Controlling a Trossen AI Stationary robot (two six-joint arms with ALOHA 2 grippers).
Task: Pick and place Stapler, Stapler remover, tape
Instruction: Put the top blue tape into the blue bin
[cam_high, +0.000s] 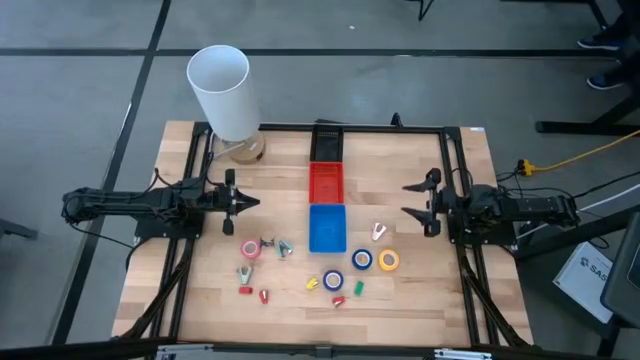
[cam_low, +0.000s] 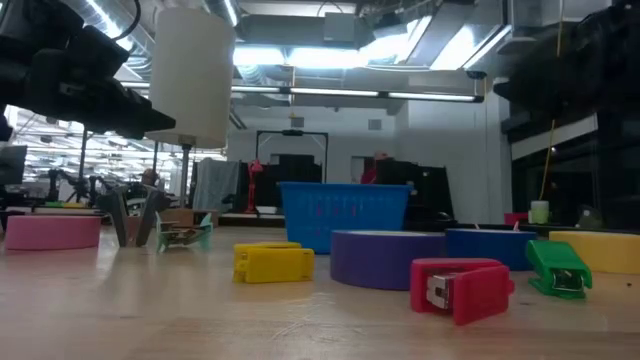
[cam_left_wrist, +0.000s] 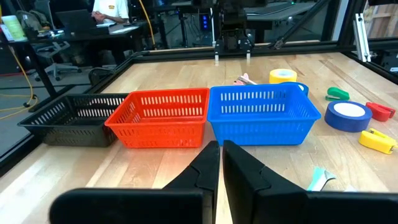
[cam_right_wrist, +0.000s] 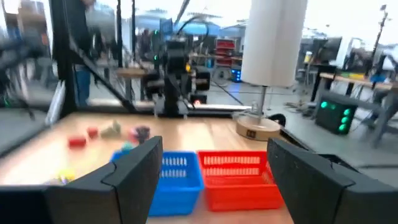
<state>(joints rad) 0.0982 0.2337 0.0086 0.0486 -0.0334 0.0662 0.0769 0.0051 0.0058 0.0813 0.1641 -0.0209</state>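
Small staplers, e.g. red stapler (cam_low: 462, 288), plus tape rolls (cam_high: 361, 260) lie loose near table's (cam_high: 420, 310) front edge, w/ blue basket (cam_high: 327, 228) at centre as probable drop point. Left gripper (cam_high: 246, 202) hovers shut and empty by left edge; right gripper (cam_high: 410, 199) hangs partly open, empty, by right edge, so no pick started.

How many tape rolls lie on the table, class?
4: pink roll left of the blue basket; blue roll and yellow roll to its right; another blue roll nearer the front edge.

Right wrist view: blurred throughout; small items (cam_right_wrist: 93, 134) on the table (cam_right_wrist: 205, 134) unidentifiable. Black basket (cam_left_wrist: 71, 118): whole in left wrist view. Lamp (cam_low: 190, 75): top cropped in low view.
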